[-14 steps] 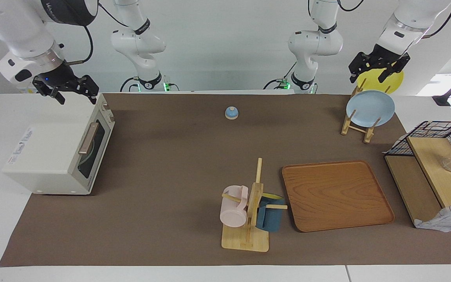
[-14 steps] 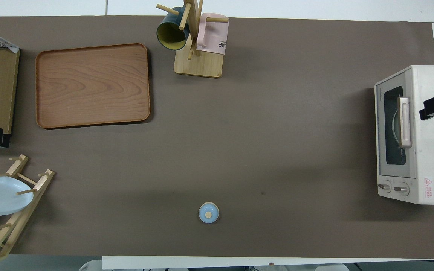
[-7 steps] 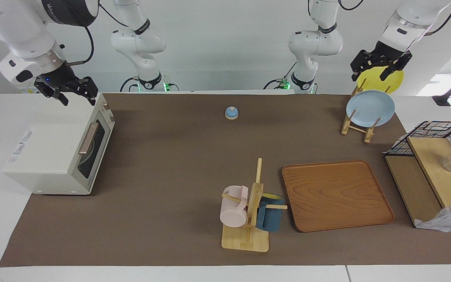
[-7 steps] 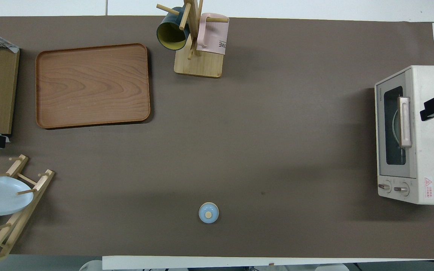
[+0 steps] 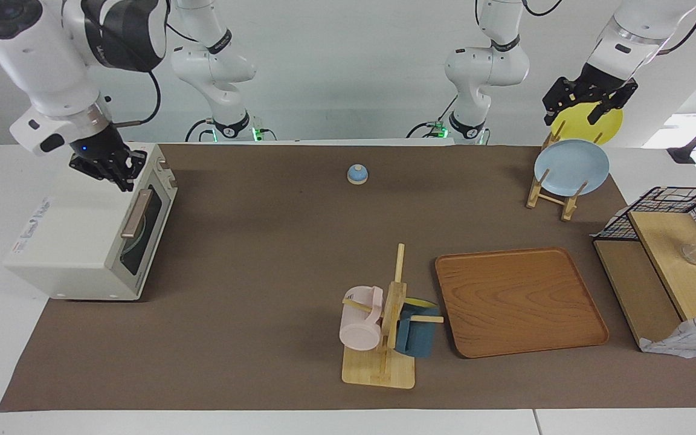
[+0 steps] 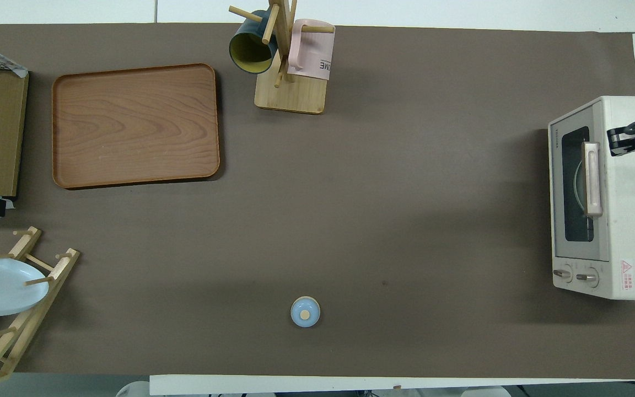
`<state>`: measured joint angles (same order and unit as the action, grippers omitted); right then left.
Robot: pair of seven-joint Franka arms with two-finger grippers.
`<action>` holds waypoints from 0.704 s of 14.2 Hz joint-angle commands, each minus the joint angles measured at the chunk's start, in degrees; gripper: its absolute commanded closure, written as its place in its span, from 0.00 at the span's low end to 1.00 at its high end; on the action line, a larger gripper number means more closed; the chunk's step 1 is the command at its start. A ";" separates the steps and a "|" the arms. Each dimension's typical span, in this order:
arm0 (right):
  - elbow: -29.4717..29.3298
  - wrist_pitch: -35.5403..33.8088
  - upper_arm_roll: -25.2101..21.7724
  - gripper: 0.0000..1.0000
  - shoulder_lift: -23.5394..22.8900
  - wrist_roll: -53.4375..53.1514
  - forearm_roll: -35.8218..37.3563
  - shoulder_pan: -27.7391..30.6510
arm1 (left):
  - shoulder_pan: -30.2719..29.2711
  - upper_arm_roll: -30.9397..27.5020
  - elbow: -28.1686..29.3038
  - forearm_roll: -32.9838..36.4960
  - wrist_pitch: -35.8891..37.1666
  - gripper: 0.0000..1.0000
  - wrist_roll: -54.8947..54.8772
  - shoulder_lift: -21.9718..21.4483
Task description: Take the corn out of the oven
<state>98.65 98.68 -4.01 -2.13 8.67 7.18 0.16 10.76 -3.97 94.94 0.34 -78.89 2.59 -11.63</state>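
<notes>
In the facing view the right gripper (image 5: 123,175) hangs over the top front corner of the oven (image 5: 76,238), just above the tan handle (image 5: 136,212) of the shut door; whether its jaws are open I cannot tell, and it holds nothing. The left gripper (image 5: 586,106) waits over the plate rack (image 5: 550,196), jaws spread and empty. In the overhead view the right gripper (image 6: 620,141) sits over the oven (image 6: 634,231) top beside the handle (image 6: 592,179), with bare brown mat (image 6: 405,220) in front of the door; the corn is not visible.
</notes>
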 commanded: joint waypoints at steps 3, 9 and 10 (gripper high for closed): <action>8.65 6.42 0.32 1.00 0.11 1.44 2.14 0.80 | -0.30 0.10 0.25 0.89 0.67 0.00 0.04 -0.85; 9.54 6.43 0.23 1.00 -0.41 4.15 3.01 1.16 | -0.30 0.10 0.25 0.89 0.67 0.00 0.04 -0.85; 9.54 6.52 0.23 1.00 -0.41 4.34 3.02 1.42 | -0.30 0.10 0.25 0.89 0.67 0.00 0.04 -0.85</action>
<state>106.70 104.30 -4.09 -3.55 11.10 9.33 0.44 10.76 -3.97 94.94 0.36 -78.89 2.59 -11.63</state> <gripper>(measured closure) 0.991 0.000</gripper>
